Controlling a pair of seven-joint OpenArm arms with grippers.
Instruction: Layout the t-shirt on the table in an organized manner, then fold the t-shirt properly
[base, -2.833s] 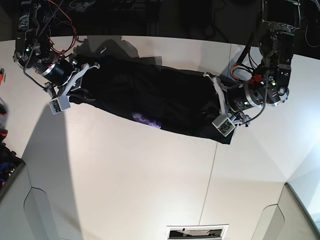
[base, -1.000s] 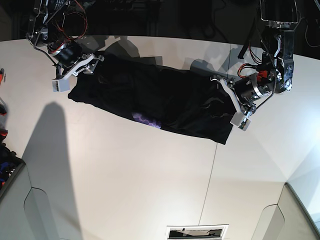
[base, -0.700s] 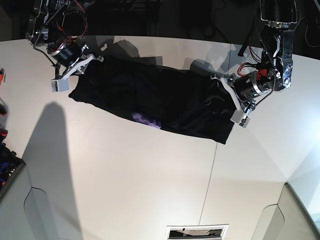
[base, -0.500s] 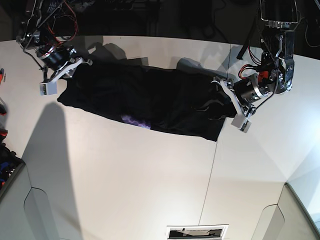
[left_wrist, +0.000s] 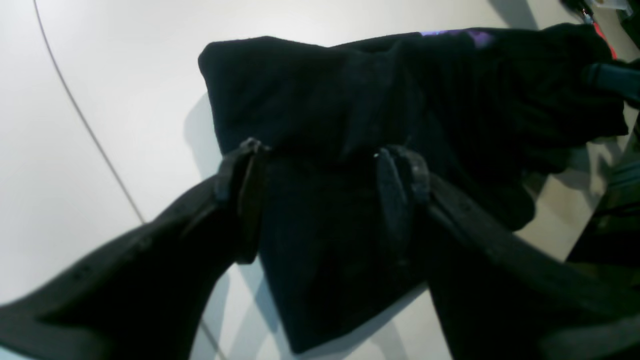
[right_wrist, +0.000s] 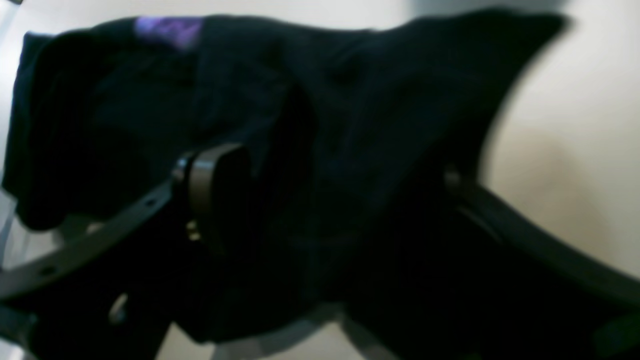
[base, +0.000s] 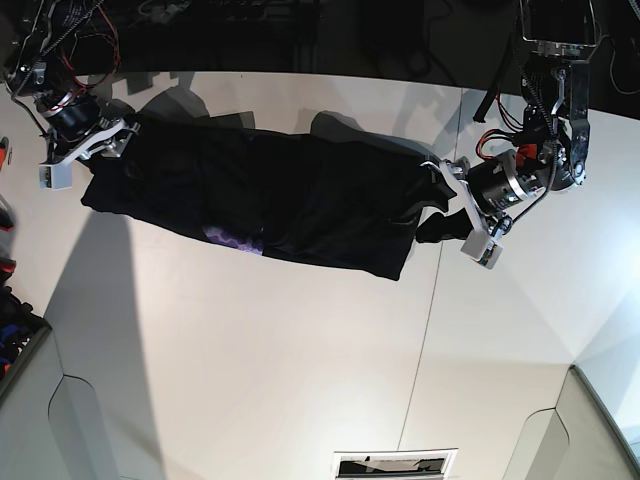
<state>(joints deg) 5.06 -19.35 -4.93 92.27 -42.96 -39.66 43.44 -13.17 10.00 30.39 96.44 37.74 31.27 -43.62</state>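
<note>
White table (base: 300, 350) with thin dark seams fills the base view, dark clutter along the far edge. T-shirt (base: 270, 195) lies on it as a long black strip, rumpled, with a bit of purple print (base: 232, 238) at its near edge. Right gripper (base: 88, 150) sits at one end of the strip, left gripper (base: 455, 210) at the other. Step looks like laying out: shirt is stretched lengthwise but not spread flat, sleeves not distinguishable, no fold made yet. Next move probably calls for a firm pinch on an edge or corner at each end, then pulling apart to open the width.

Left wrist view: table (left_wrist: 100, 75) pale with one seam line. Left gripper (left_wrist: 322, 150) has jaws partly open, and a thick fold of the t-shirt (left_wrist: 325, 90) runs right between the fingers and on past the tips. Cloth fills the gap; cannot tell if it is pinched or just lying there. Purple print (left_wrist: 470, 35) shows at the far top.

Right wrist view: blurred. Right gripper (right_wrist: 332, 170) has jaws spread wide, black t-shirt (right_wrist: 350, 100) bunched between and beyond the fingers, table (right_wrist: 550, 150) bare to one side. Purple print (right_wrist: 170, 27) sits near the top corner. No clear hold visible. Risk, as a guess: closing on a bunched layer drags the whole strip instead of spreading it.
</note>
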